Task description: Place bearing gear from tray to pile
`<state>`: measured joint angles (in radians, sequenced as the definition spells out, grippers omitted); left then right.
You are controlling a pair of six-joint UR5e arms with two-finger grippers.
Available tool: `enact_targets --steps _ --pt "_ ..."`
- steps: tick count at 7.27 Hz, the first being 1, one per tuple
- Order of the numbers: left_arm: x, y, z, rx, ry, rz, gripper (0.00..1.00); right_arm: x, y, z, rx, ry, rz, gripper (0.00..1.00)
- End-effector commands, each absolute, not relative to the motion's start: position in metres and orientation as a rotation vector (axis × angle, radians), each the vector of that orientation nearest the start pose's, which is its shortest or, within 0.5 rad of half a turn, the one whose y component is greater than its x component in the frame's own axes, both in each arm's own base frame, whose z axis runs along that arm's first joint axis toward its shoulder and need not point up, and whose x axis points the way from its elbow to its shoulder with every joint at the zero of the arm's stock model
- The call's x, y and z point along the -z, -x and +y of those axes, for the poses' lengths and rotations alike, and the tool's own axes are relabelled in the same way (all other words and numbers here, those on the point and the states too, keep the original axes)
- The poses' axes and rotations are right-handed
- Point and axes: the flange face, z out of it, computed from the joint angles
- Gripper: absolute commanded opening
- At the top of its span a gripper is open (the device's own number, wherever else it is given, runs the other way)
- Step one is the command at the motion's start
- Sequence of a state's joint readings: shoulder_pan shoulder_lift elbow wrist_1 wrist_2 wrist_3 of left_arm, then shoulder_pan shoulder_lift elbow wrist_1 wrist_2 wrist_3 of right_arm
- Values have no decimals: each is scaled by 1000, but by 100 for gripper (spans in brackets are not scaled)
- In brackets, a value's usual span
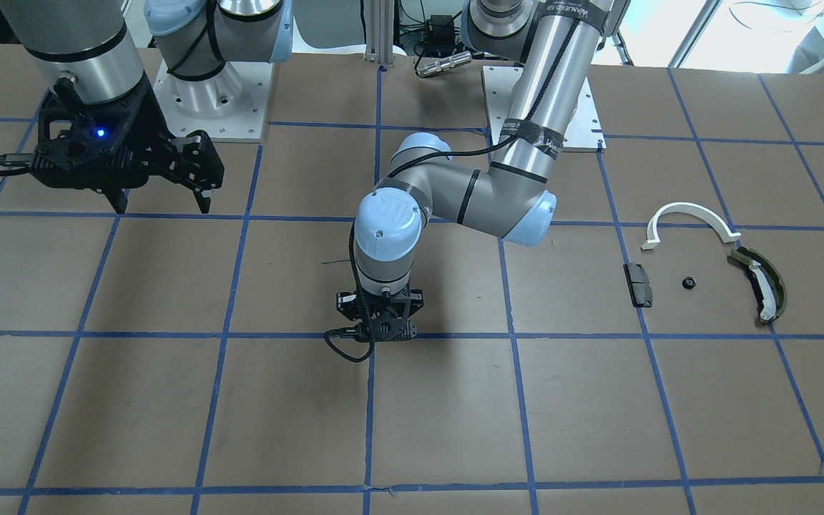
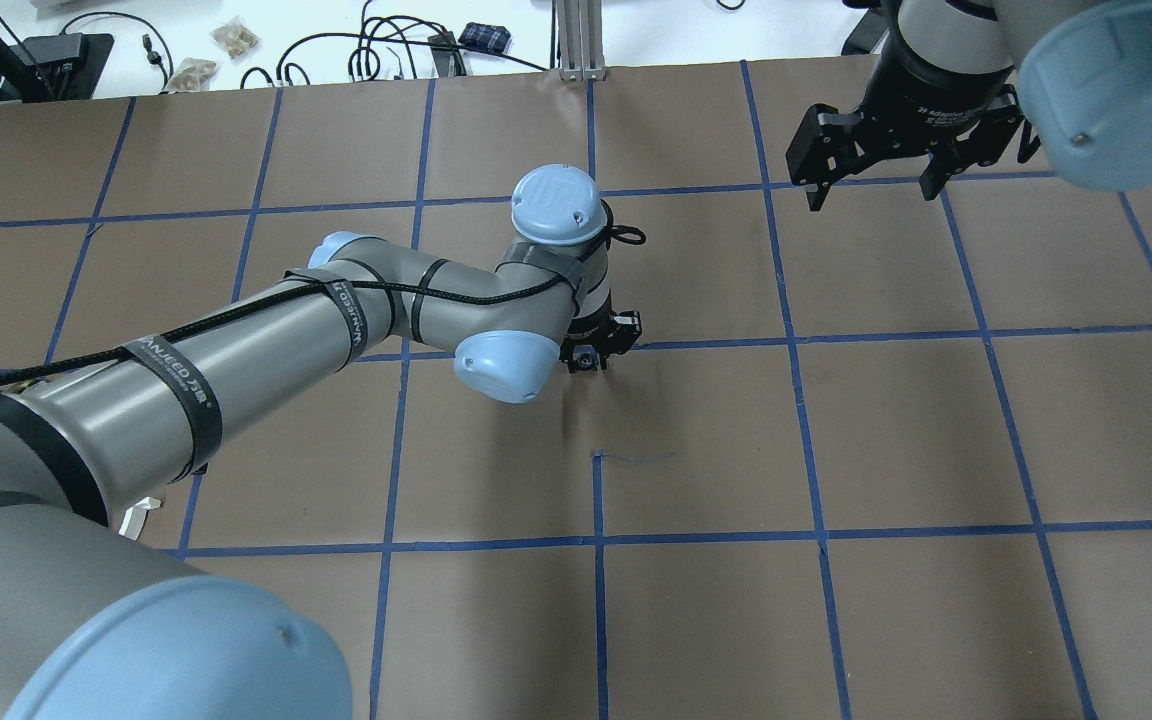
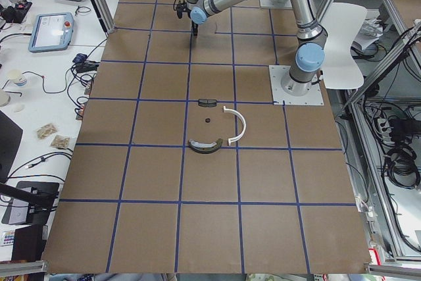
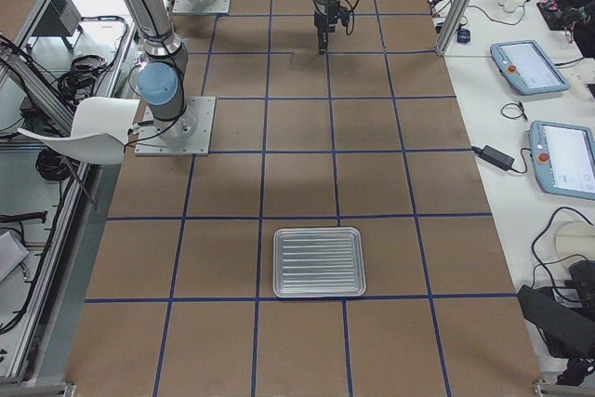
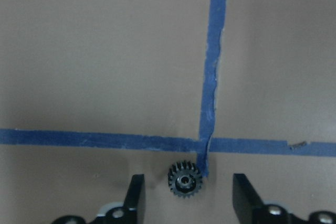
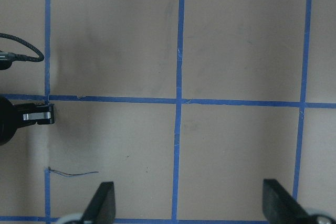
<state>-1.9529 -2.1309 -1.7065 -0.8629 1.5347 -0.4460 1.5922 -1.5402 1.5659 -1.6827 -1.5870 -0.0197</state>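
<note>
A small black toothed bearing gear lies flat on the brown table, on a blue tape crossing. My left gripper points straight down over it, open, with a finger on each side and clear gaps to the gear. It also shows in the overhead view and the front view. The pile lies apart on the table: a white half-ring, an olive-black curved piece, a dark block and a tiny black part. The metal tray shows in the right side view, and its edge in the overhead view. My right gripper hangs open and empty.
The table is brown paper with a blue tape grid. Both arm bases stand at the robot's edge. The right wrist view shows bare table between its fingers. Cables and tablets lie on the operators' bench.
</note>
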Motion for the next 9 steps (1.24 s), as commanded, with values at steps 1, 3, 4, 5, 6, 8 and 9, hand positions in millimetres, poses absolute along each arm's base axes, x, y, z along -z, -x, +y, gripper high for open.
enact_targets --steps 1,3,4,5,6,8,9 --pt "-183 359 -534 14 87 3182 13 -488 -147 -511 141 -38 3106 100" --pt "-185 358 -534 20 58 3183 0 -489 -147 -511 141 -190 3097 100" --pt "-209 338 -542 -12 94 3173 0 -488 -147 -510 136 -190 3095 100" --pt "-248 290 -565 -81 65 3164 0 -488 -147 -510 137 -188 3098 100" --pt "-269 232 -573 -168 -33 3149 0 -487 -147 -510 134 -188 3098 100" --pt "-289 90 -583 -207 -145 3122 0 -488 -147 -510 136 -183 3095 100" --pt "-273 17 -570 -274 -151 3137 0 -488 -147 -510 136 -183 3097 100"
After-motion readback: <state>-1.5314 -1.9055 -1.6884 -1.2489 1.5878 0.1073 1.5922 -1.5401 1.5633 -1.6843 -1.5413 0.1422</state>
